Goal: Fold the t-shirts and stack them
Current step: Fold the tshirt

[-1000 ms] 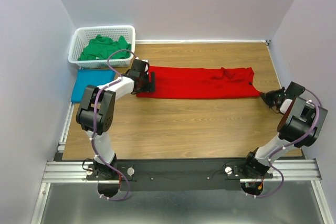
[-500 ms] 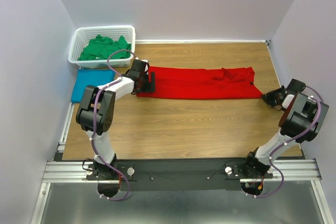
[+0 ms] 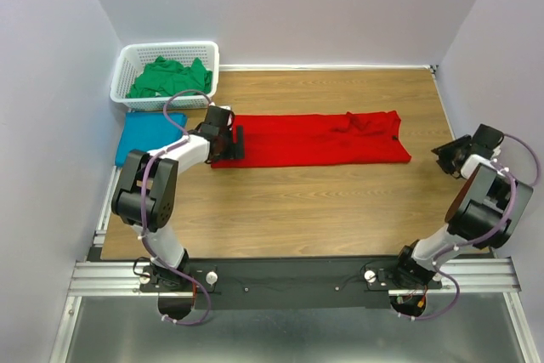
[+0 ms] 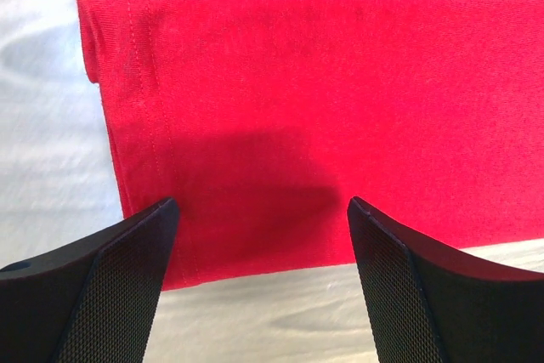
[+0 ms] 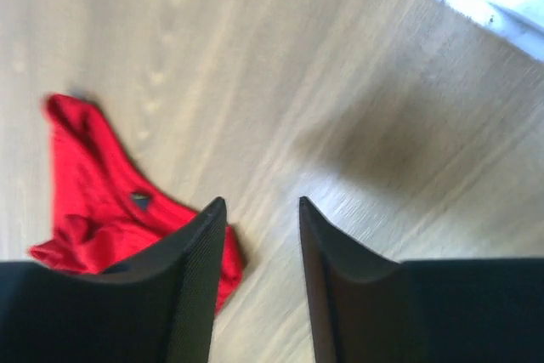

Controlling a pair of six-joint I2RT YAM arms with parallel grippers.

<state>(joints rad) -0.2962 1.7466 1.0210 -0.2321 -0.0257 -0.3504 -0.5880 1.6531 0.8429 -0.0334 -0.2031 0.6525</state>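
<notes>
A bright red t-shirt [image 3: 314, 138] lies as a long flat strip across the wooden table [image 3: 323, 201]. My left gripper [image 3: 239, 143] hovers wide open over the strip's left end; in the left wrist view the hem of the red t-shirt [image 4: 280, 82] sits between the spread fingers [image 4: 110, 286], untouched by either. My right gripper [image 3: 446, 157] is open over bare wood, off the shirt's right end, with nothing between its fingers [image 5: 191, 269]; the red t-shirt [image 5: 93, 201] lies beside them. A folded teal t-shirt [image 3: 149, 138] rests at the left. A green t-shirt [image 3: 166, 76] is bunched in the basket.
The white lattice basket [image 3: 170, 47] stands at the back left corner, just behind the teal t-shirt. Walls close in on the left, back and right. The table's right edge runs close to my right gripper.
My right gripper has opened, let go of the shirt's right end and drawn back to the right. The red shirt and my left gripper have shifted a little to the left.
</notes>
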